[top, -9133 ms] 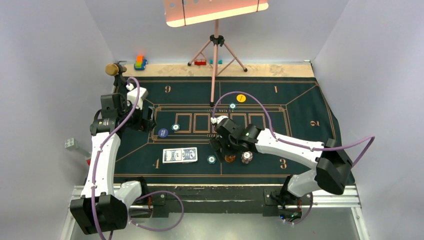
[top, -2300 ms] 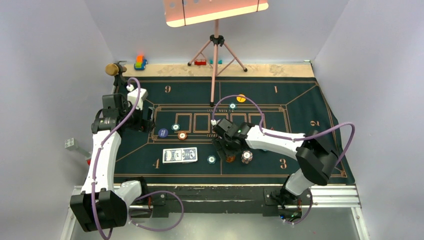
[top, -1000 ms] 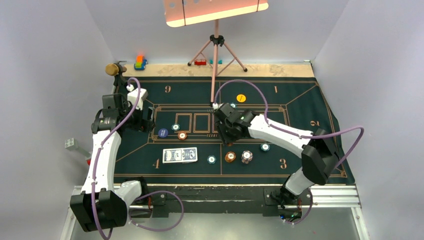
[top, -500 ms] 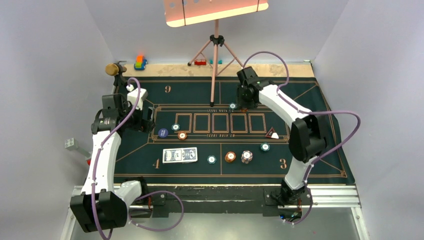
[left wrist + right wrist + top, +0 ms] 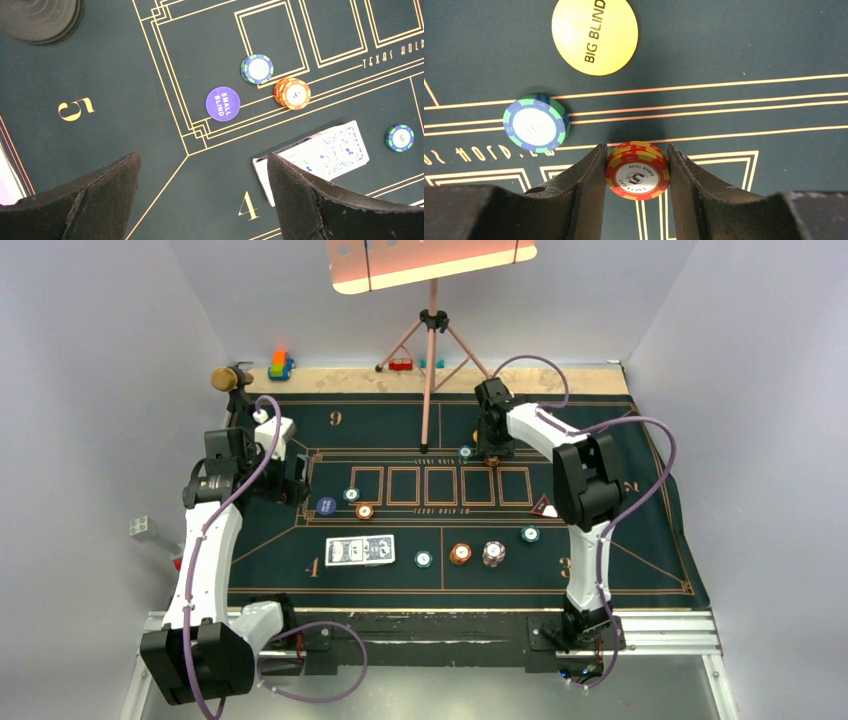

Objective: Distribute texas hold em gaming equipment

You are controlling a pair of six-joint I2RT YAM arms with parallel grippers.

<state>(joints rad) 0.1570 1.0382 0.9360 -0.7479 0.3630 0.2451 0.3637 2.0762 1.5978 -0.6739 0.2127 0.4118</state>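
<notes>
Right gripper (image 5: 636, 150): the fingers (image 5: 584, 185) are narrowly parted and clamped on a red-and-yellow chip stack (image 5: 637, 171). Each inner face touches one side of the stack, which sits flat between the tips. Whether the stack rests on the felt mat (image 5: 749, 40) or is held just above it cannot be told. Beyond the fingertips a yellow Big Blind disc (image 5: 594, 34) lies flat, apart from the stack. A teal chip (image 5: 536, 123) lies just outside the tip of the finger on the view's left, not touching it.

Left gripper (image 5: 200, 200): the fingers (image 5: 100, 200) are spread wide and released, with nothing between them but bare felt. They touch no item. Ahead of the gap lies a purple Small Blind disc (image 5: 223, 104). Further ahead, toward the finger on the view's right, lie a second teal chip (image 5: 257, 68) and an orange chip stack (image 5: 292, 93), close together. The playing cards (image 5: 320, 155) lie blue backs up just beyond that same finger, one end hidden behind it. A third teal chip (image 5: 400, 137) lies outside that finger, past the cards.
</notes>
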